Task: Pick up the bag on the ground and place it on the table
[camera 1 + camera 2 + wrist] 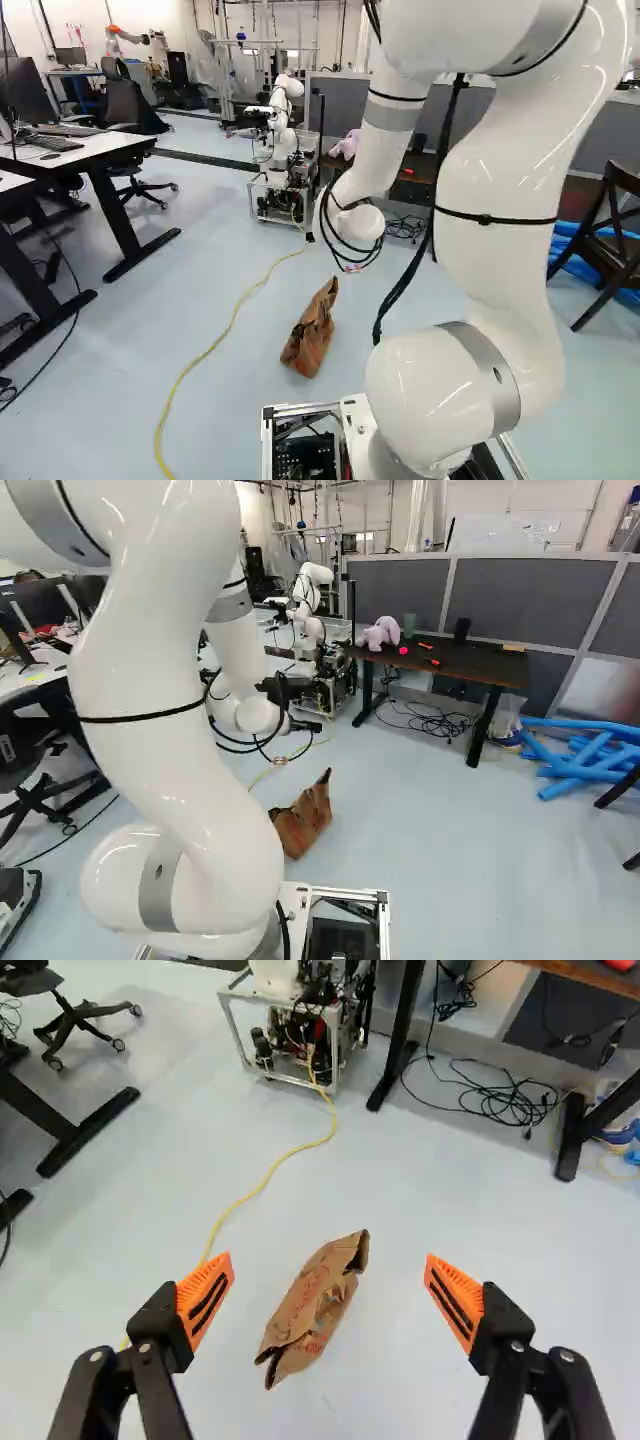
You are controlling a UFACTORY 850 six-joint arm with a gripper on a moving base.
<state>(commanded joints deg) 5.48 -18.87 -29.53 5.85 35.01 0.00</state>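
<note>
In the left base view, the brown paper bag (310,338) is being seen on the floor (220,420), crumpled, ahead of the base and to the right of the yellow cable (235,312); it is being held up by nothing but the floor. The arm (490,200) is being held bent above and beyond the base, and another robot (283,130) is being seen farther off. In the right base view, the same bag is being partly hidden by the arm, while a dark table (475,663) is being shown beyond it, with a plush toy (380,633) being borne near one end; this is presumably being meant as the place for the bag, though a white desk (80,150) is also being offered in the left base view. In the wrist view, the fingers of the gripper (329,1265) are being held wide apart, nothing is being touched by the orange pads (455,1302), and the bag is being framed between them, lower down on the floor. The approach before the grasp is seemingly being worked on, with lifting and placing still being awaited. A straight descent is being called for next, with a slight turn of the wrist probably being needed so that the slanting bag is being straddled across its narrow width before the fingers are being closed.
</note>
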